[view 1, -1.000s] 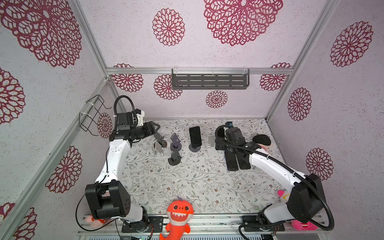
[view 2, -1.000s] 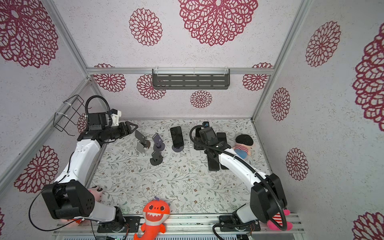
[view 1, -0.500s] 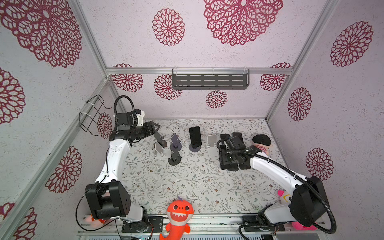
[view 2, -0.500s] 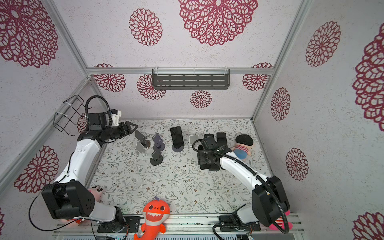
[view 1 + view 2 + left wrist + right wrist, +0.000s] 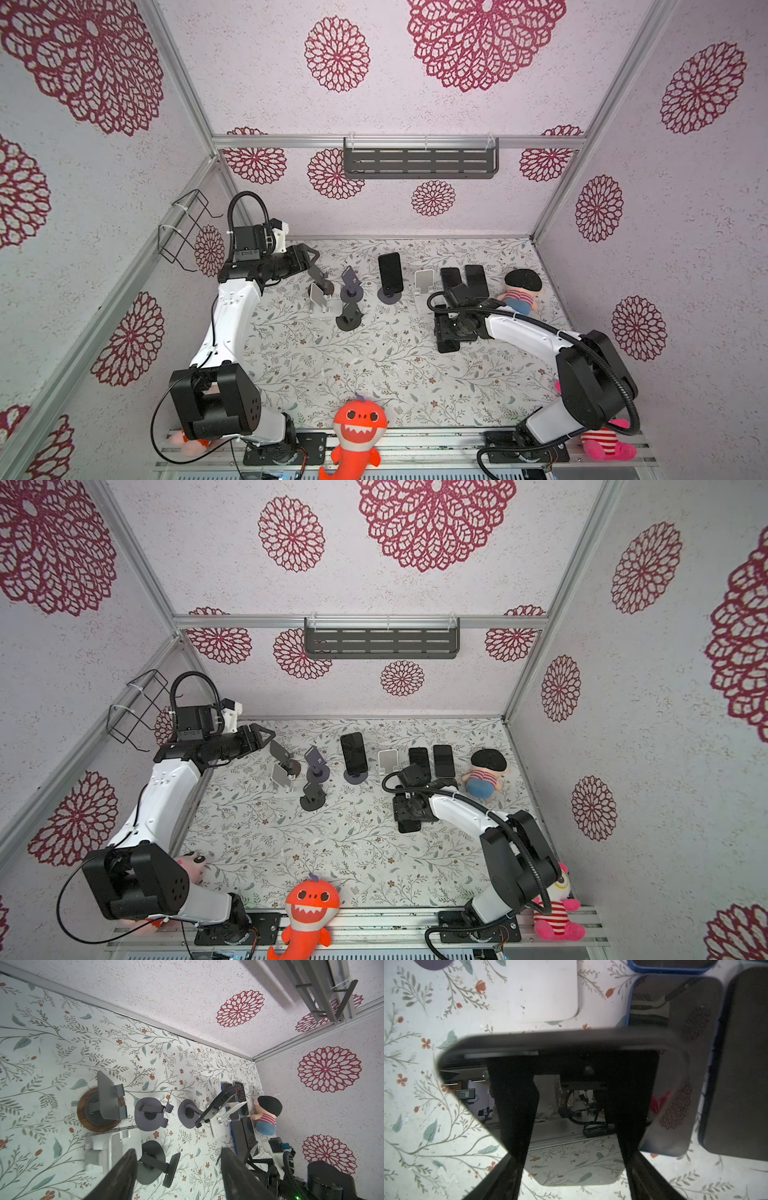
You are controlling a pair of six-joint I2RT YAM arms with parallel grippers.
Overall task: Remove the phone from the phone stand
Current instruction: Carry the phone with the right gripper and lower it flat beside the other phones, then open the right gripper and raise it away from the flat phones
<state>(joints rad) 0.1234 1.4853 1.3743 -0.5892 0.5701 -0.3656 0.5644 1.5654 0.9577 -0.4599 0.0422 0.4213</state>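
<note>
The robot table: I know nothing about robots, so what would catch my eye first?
Probably the bright orange shark toy at the table's front edge. Next, the black phone propped upright on a stand near the back wall. Then the right pincer, gripping a second phone right of the stands.

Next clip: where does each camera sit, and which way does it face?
Top views: high at the front, looking down into the cell; left arm and right arm show whole.
Left wrist: high at back left, looking across the phone stands toward the doll; its open fingers show.
Right wrist: above the table, facing straight down at the held phone; its fingers show.
Shared: top and left wrist views both show the standing phone and doll.
</note>
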